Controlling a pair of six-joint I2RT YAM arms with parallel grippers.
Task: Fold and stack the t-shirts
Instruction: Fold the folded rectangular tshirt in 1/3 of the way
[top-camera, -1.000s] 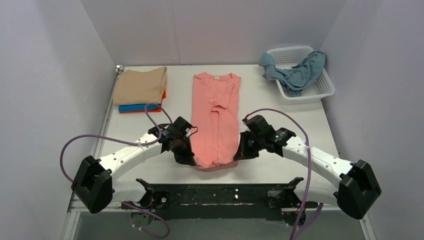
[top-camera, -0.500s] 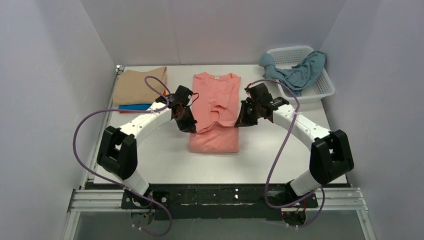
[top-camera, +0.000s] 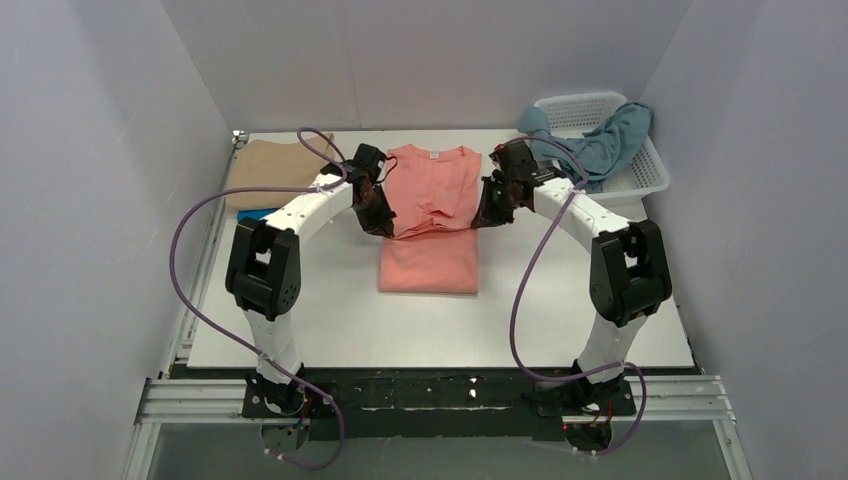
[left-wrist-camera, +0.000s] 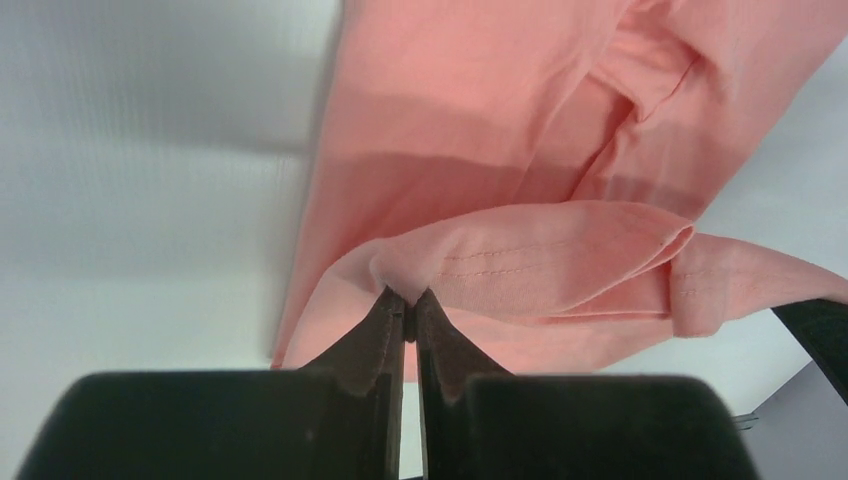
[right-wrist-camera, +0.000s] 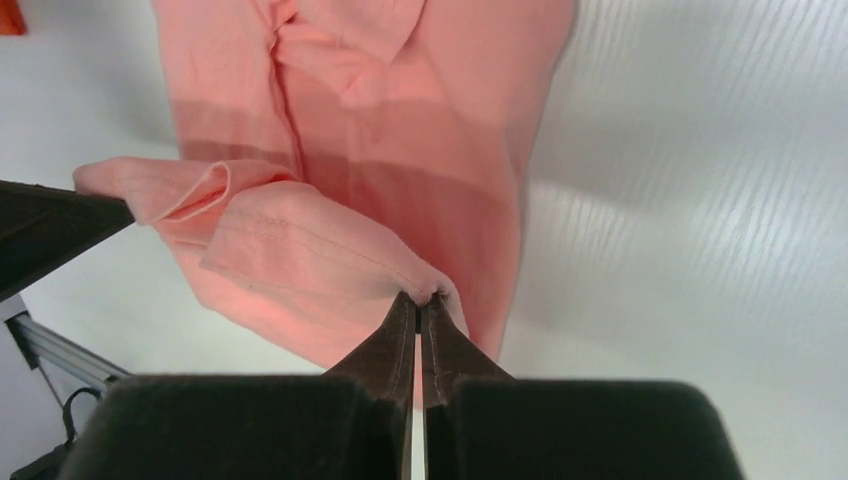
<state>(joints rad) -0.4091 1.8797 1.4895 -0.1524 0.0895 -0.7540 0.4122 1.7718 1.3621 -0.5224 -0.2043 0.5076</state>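
In the top view, you are watching both arms reaching far out toward 12 o'clock. A second ago they were crouching over the near hem of the salmon pink t-shirt (top-camera: 430, 268) at 6 o'clock; now the left gripper (top-camera: 378, 222) and right gripper (top-camera: 485, 214) are carrying that hem over the body toward the collar. The shirt is lying mid-table at about half its former length, so I judge the crosswise fold nearly made, with only laying down and letting go remaining. The beige tan shirt (top-camera: 262, 163) is topping the folded stack at 10 o'clock. The dusty grey-blue shirt (top-camera: 603, 146) is spilling, crumpled, from the white lattice basket (top-camera: 652, 178) at 2 o'clock.

In the left wrist view, the black fingers (left-wrist-camera: 372, 342) are pressing together on a pinch of hem. The soft knit is bunching at the tips, and its double stitch line is running toward 3 o'clock.

In the right wrist view, the fingers (right-wrist-camera: 388, 345) are likewise pinching the opposite hem corner. The cloth is drooping in limp rolls above the flat, smooth layer beneath.
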